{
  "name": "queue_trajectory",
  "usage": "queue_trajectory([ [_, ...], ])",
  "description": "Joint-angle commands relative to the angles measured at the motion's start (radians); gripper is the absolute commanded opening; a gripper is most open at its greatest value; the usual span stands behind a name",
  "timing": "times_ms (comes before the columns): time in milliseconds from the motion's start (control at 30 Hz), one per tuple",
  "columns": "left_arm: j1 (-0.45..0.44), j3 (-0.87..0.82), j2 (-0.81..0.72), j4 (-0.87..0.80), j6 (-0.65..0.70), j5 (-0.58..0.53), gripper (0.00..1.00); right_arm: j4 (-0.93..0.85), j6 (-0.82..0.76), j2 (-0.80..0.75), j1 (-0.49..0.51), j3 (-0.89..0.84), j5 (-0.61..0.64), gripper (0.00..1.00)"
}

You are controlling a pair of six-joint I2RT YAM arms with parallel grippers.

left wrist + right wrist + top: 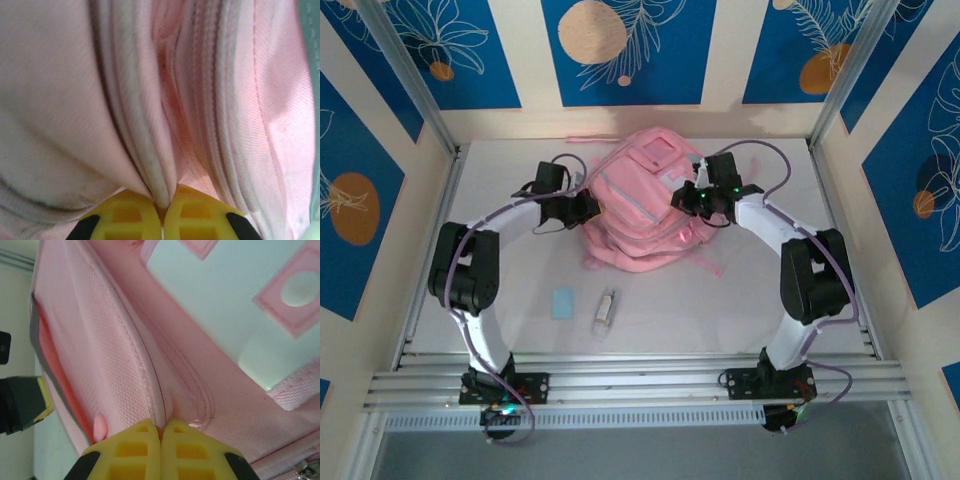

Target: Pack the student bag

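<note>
Pinch holds on opposite flanks of large soft pink fabric backpack point(640, 215), lying on white table point(750, 300) toward back wall: left gripper point(162, 207) clenched on fabric fold beside zip seams, right gripper point(161, 432) clenched on piped pocket edge, likely to spread an opening for packing.

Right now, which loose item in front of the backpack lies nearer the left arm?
The flat pale blue square, lying left of the whitish bottle-like item.
</note>
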Motion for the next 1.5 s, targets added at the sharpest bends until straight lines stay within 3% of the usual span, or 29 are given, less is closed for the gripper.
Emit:
queue_trajectory([
  [0,0.017,0.073,0.012,0.114,0.019,-0.057,0.14,0.084,0.180,-0.055,0.067,-0.053,-0.064,0.00],
  [167,0.006,0.031,-0.088,0.065,0.056,-0.079,0.48,0.193,0.320,-0.020,0.137,-0.055,-0.013,0.00],
  [300,-0.030,-0.044,-0.206,0.016,0.084,-0.119,0.62,0.201,0.333,0.038,0.150,0.017,-0.017,0.00],
  [433,-0.089,-0.098,-0.291,-0.027,0.116,-0.198,0.66,0.209,0.352,0.068,0.154,0.051,-0.022,0.00],
  [567,-0.199,-0.108,-0.340,-0.089,0.220,-0.381,0.67,0.237,0.388,0.082,0.157,0.050,-0.032,0.00],
  [700,-0.299,-0.124,-0.331,-0.059,0.265,-0.544,0.67,0.299,0.448,0.093,0.156,0.035,-0.069,0.00],
  [833,-0.352,-0.144,-0.286,0.022,0.265,-0.630,0.67,0.368,0.515,0.101,0.153,0.016,-0.120,0.00],
  [1133,-0.385,-0.082,-0.140,0.031,0.243,-0.751,0.68,0.488,0.630,0.112,0.141,-0.030,-0.198,0.00],
  [1467,-0.393,-0.033,-0.052,0.083,0.327,-0.961,0.71,0.578,0.728,0.112,0.147,-0.049,-0.277,0.00],
])
